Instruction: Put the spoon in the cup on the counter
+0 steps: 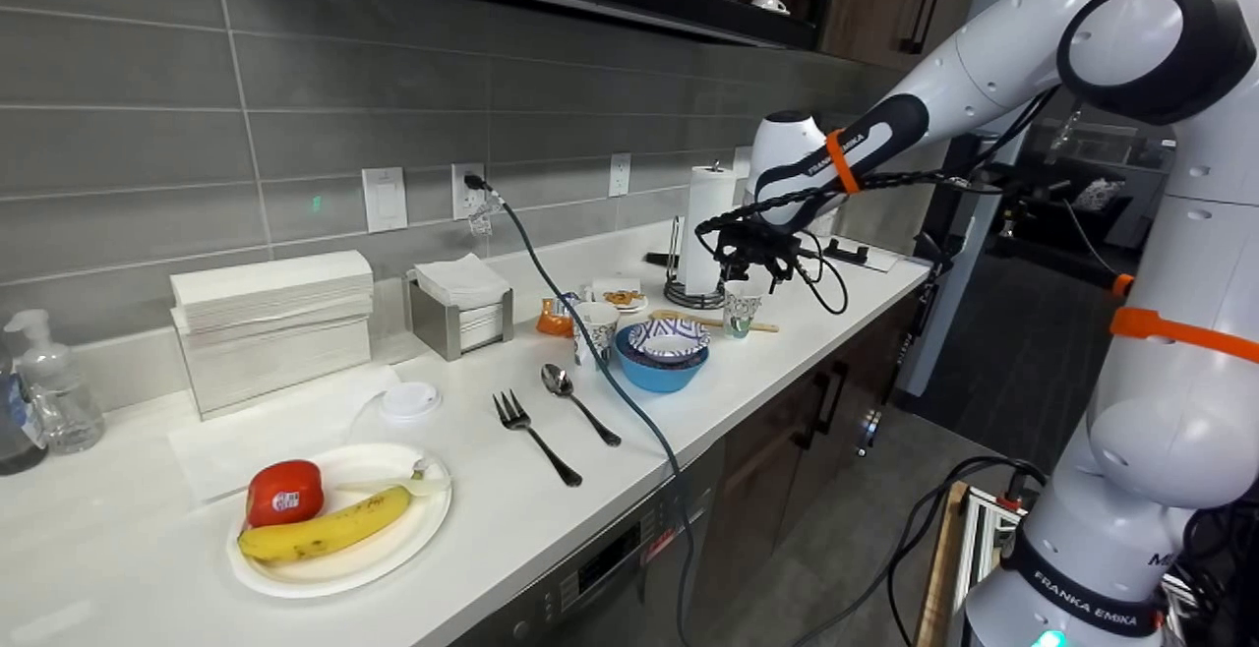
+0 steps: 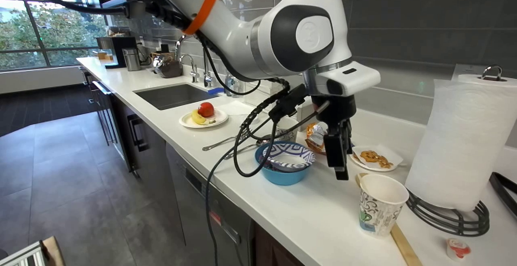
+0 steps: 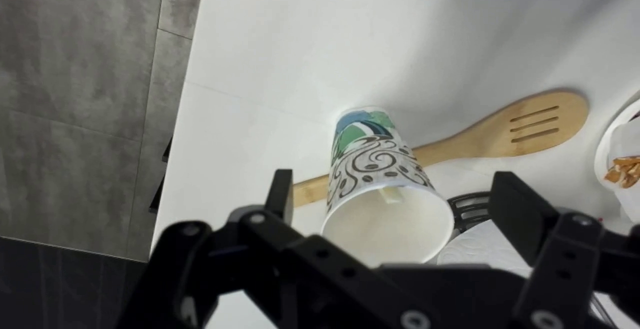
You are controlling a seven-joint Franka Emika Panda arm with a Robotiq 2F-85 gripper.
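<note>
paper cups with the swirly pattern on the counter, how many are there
2. A paper cup stands near the paper towel roll; a second cup stands next to the blue bowl. More could be hidden, for instance behind the robot arm.

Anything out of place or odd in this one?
Yes: a dark cable runs from the wall outlet out over the counter and down past its front edge. Slung across like that, it looks untidy and might snag. I see no spill.
</note>
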